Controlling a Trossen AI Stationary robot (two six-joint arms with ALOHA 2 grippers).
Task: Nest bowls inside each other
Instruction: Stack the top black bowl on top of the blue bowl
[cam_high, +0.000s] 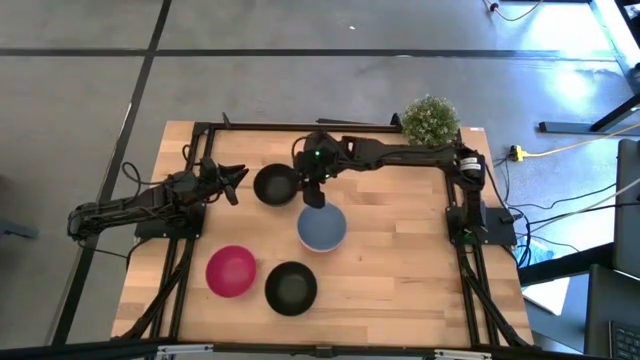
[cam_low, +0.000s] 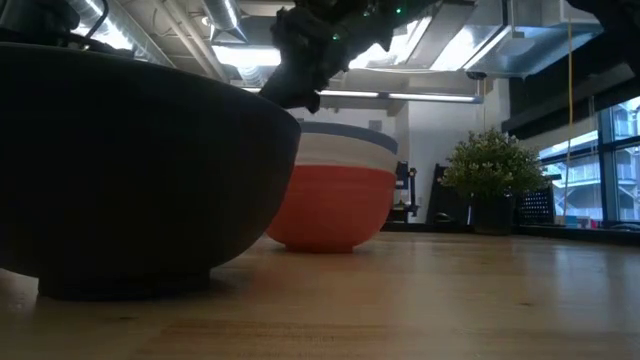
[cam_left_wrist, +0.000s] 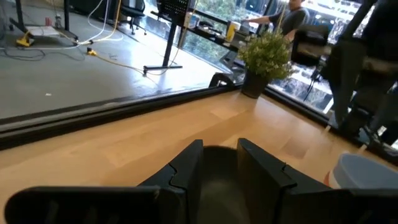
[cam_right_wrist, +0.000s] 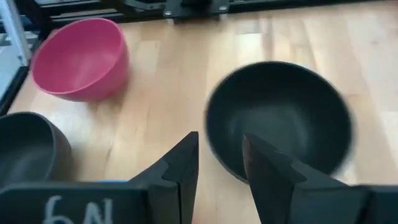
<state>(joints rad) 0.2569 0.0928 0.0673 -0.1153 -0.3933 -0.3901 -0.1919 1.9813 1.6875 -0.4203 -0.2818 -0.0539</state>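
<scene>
One black bowl (cam_high: 275, 185) (cam_right_wrist: 280, 118) sits toward the far side of the table. My right gripper (cam_high: 315, 195) (cam_right_wrist: 221, 162) hangs open just above it. Its fingers are above the rim on the bowl's right side, apart from it as far as I can see. Beside it is a stack (cam_high: 321, 228): a light blue bowl (cam_low: 340, 133) in a white bowl (cam_low: 345, 155) in a red bowl (cam_low: 330, 210). The magenta bowl (cam_high: 230, 270) (cam_right_wrist: 81, 59) and the second black bowl (cam_high: 291, 287) (cam_low: 130, 180) stand near the front edge. My left gripper (cam_high: 233, 182) (cam_left_wrist: 219, 165) waits open, left of the far black bowl.
A green potted plant (cam_high: 430, 120) (cam_left_wrist: 267, 56) stands at the far right corner. A black frame (cam_high: 260, 127) runs along the table's far and side edges. Bare wood (cam_high: 400, 270) lies right of the stack.
</scene>
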